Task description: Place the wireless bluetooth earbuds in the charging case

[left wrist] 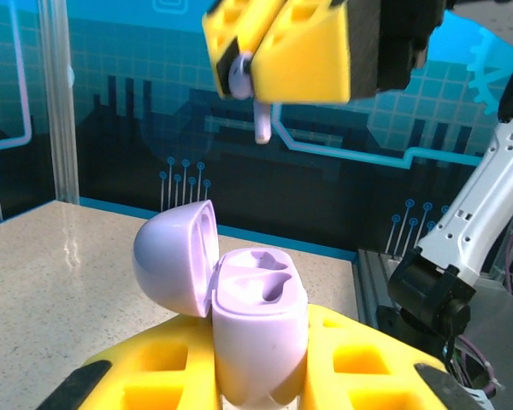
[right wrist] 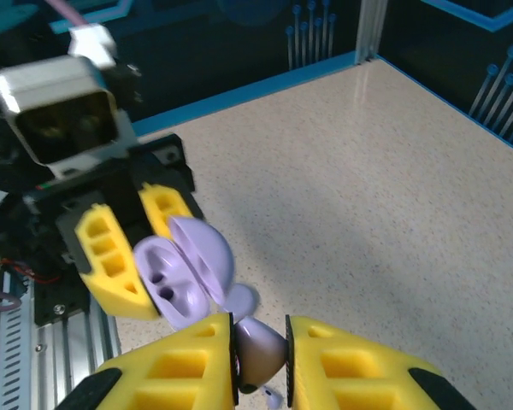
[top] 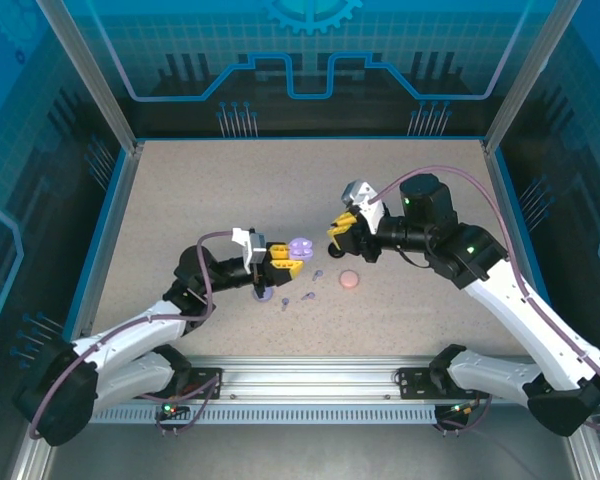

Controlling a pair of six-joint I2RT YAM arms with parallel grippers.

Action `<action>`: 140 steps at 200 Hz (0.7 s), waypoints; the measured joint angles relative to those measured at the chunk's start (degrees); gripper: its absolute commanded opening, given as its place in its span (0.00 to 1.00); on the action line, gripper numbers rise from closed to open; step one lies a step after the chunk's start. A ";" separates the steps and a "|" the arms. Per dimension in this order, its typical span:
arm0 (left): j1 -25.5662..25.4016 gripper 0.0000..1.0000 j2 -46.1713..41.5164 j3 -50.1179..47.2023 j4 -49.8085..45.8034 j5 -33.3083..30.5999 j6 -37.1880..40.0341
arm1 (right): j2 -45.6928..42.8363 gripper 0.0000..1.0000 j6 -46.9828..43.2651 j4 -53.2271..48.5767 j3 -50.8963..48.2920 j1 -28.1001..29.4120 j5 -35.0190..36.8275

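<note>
An open lavender charging case point(left wrist: 258, 329) stands upright between the yellow fingers of my left gripper point(left wrist: 261, 363), which is shut on it. Its lid point(left wrist: 173, 254) is tipped back to the left and both sockets show empty. Just above it hangs a lavender earbud point(left wrist: 242, 79), stem down, with my right gripper point(left wrist: 278, 47) shut on it. In the right wrist view the same earbud point(right wrist: 261, 348) sits between my right gripper's point(right wrist: 261, 359) pads, close to the case point(right wrist: 173, 280). From above, the left gripper point(top: 283, 262), case point(top: 300, 246) and right gripper point(top: 338, 233) are near mid-table, with a gap between the case and the right gripper.
A pale pink round case point(top: 350, 279) lies in front of the right gripper. Small lavender earbuds point(top: 305, 296) lie loose on the table just in front of the left gripper. Another lavender piece point(right wrist: 239, 299) rests on the table beneath the held case. Blue walls ring the table.
</note>
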 measured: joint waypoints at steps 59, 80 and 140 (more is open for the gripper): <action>-0.66 0.09 0.79 1.11 0.66 1.05 0.00 | 4.46 0.21 -5.05 -1.97 4.72 5.66 0.68; -0.70 0.09 0.79 1.11 0.68 1.07 0.00 | 5.70 0.21 -6.01 -2.40 4.83 6.95 1.03; -0.85 0.09 0.79 1.11 1.03 1.07 0.00 | 7.04 0.21 -7.63 -3.39 5.22 8.83 2.16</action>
